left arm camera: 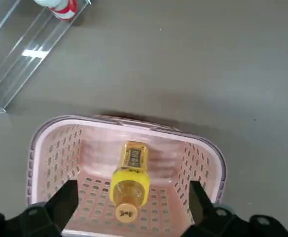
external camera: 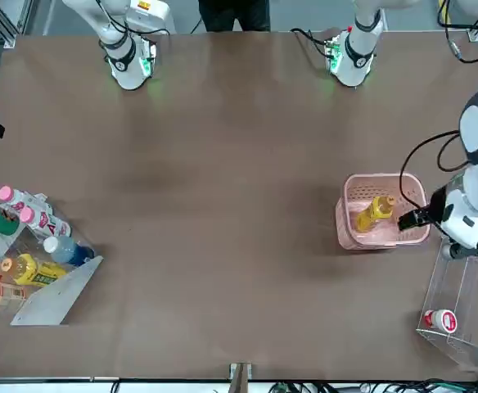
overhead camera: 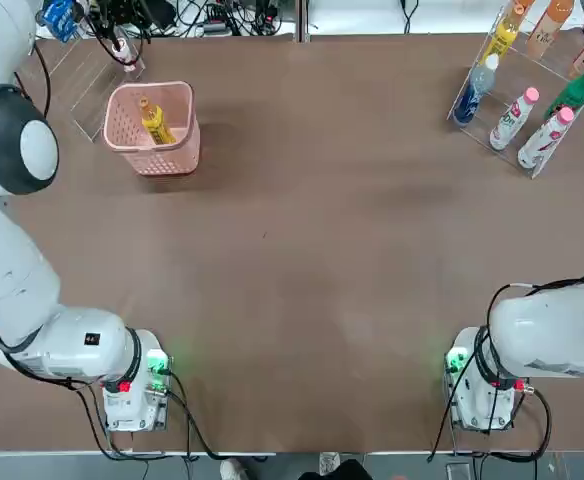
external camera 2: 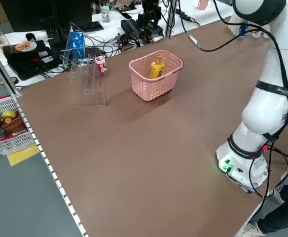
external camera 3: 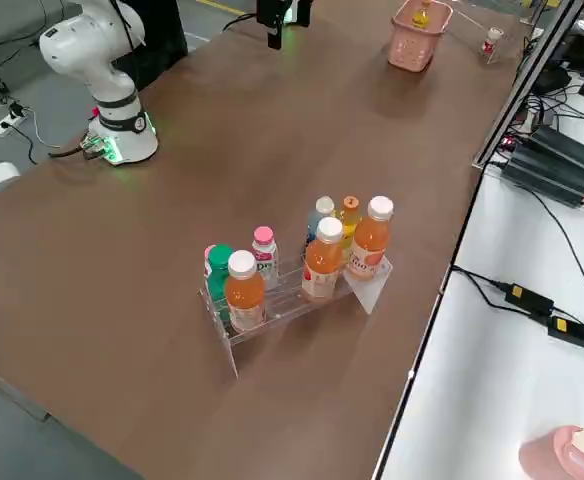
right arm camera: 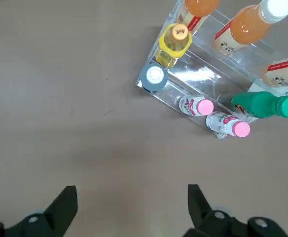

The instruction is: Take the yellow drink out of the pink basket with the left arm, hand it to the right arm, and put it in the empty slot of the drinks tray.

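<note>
Yellow drink (left arm camera: pixel 130 180): inside the pink basket (left arm camera: pixel 219 165), cap up, long axis seemingly leaning
Left gripper (left arm camera: pixel 134 187): nearer arm, above the basket toward its left side, fingers wide apart, gripping nothing
My coming move: centre over the neck, descend inside the basket walls, which could snag a finger
Right gripper (right arm camera: pixel 132 190): waiting near the drinks tray (right arm camera: pixel 203 75), spread wide, holding nothing
Tray gap: amid standing bottles, tight for placing
</note>
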### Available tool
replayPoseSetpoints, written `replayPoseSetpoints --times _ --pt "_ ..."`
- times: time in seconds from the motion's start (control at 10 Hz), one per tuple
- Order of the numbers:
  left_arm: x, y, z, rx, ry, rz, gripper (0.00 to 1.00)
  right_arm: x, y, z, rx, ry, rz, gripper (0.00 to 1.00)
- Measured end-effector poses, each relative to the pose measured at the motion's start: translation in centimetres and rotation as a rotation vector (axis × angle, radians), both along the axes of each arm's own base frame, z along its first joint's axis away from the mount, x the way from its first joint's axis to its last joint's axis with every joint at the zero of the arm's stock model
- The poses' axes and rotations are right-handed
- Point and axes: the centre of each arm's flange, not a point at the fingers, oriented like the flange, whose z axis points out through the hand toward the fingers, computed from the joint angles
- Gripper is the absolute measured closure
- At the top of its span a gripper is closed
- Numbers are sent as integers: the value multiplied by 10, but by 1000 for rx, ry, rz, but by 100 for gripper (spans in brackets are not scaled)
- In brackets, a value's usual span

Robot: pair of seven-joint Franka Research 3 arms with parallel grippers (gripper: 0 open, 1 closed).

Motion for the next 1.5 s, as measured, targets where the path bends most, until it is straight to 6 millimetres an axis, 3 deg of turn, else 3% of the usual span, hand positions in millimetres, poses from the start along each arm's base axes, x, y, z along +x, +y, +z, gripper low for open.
replayPoseSetpoints --times 1.5 --pt "-34 -12 -63 -6 -32 49 1 0 0 0 0 0 -1 1"
